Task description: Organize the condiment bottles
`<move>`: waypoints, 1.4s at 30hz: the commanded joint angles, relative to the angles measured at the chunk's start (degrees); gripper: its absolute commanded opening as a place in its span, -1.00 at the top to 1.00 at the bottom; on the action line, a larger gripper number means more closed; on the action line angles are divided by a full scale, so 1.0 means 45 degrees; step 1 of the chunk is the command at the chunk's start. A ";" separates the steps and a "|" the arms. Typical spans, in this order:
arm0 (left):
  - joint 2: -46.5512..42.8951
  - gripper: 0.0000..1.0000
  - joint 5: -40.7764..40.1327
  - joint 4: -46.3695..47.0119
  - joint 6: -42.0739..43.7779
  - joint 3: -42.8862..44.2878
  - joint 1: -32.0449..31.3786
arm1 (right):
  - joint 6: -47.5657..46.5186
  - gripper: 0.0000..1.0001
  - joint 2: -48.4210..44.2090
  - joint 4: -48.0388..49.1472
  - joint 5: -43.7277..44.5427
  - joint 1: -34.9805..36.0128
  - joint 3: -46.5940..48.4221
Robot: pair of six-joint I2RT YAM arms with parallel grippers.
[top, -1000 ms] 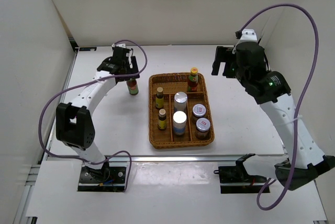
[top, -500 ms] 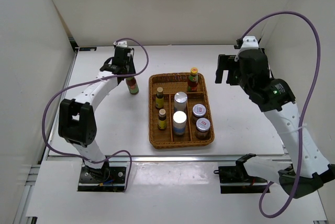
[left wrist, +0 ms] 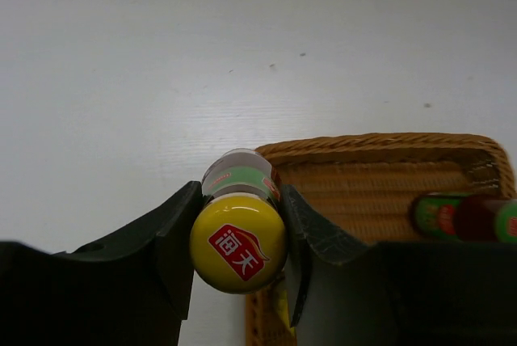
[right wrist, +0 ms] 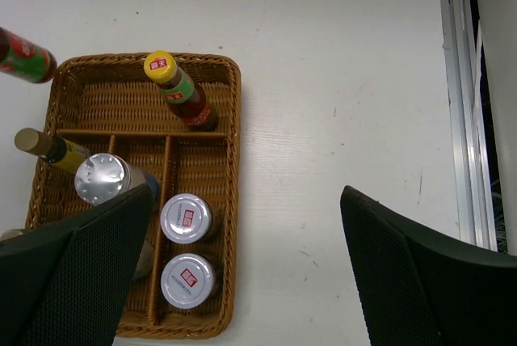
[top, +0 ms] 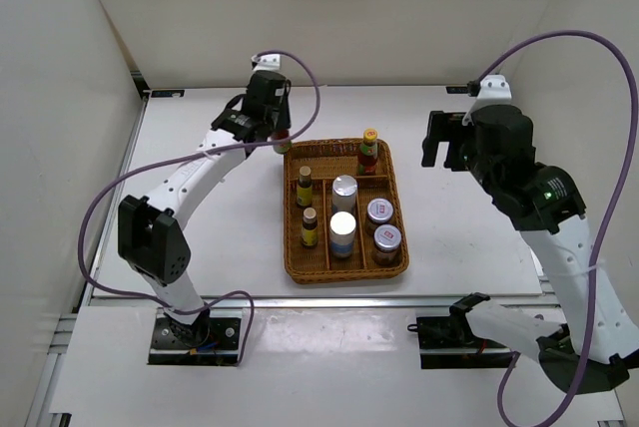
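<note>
The tray [top: 344, 276] sits mid-table [top: 200, 227]. A sauce bottle [top: 368, 152] stands at the right end of its far compartment. Nearer, each column holds one thing behind another:

- **Left:** rear small bottle [top: 305, 186], front small bottle [top: 310, 226].
- **Middle:** rear tall jar [top: 344, 191], front tall jar [top: 342, 229].
- **Right:** rear short jar [top: 379, 212], front short jar [top: 386, 239].

The other sauce bottle [left wrist: 238, 241], in the left gripper [left wrist: 240, 200], is over the tray's far left corner.

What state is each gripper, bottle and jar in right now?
Held sauce bottle: capped, at the tray's far-left corner.
Left gripper: shut on it.
Right gripper: open, empty.
Other sauce bottle: capped, standing in the tray.
Two small brown bottles: upright in the tray.
Four jars: lidded, upright in the tray.
</note>
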 commanded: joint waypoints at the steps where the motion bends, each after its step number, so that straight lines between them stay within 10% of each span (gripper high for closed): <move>1: -0.0832 0.79 -0.0677 0.1363 -0.0008 0.0821 -0.0834 | -0.0029 -1.00 -0.0355 -0.0226 0.0399 -0.0081 -0.0140; 18: 0.1961 0.74 -0.0170 0.2634 -0.0515 0.0530 -0.1929 | -0.0028 -1.00 -0.1255 -0.1437 0.0654 -0.0081 -0.0140; 22: 0.2216 0.50 -0.0170 0.2634 -0.0516 0.0412 -0.1929 | 0.0207 -1.00 -0.1509 -0.1671 0.0400 -0.0081 -0.0412; 29: 0.1632 -1.00 -0.0560 0.2438 -0.0342 0.0412 -0.2046 | 0.0363 -1.00 -0.1509 -0.1945 0.0010 -0.0081 -0.0667; 36: -0.0415 -1.00 -0.1575 0.0388 0.0614 0.1975 -0.2046 | 0.1084 -1.00 -0.1333 -0.2824 -0.0418 -0.0081 -0.0921; 42: -0.5094 -1.00 -0.2729 0.0135 0.2003 -0.0773 -0.2281 | 0.1983 -1.00 -0.1704 -0.2434 -0.1201 -0.0081 -0.2326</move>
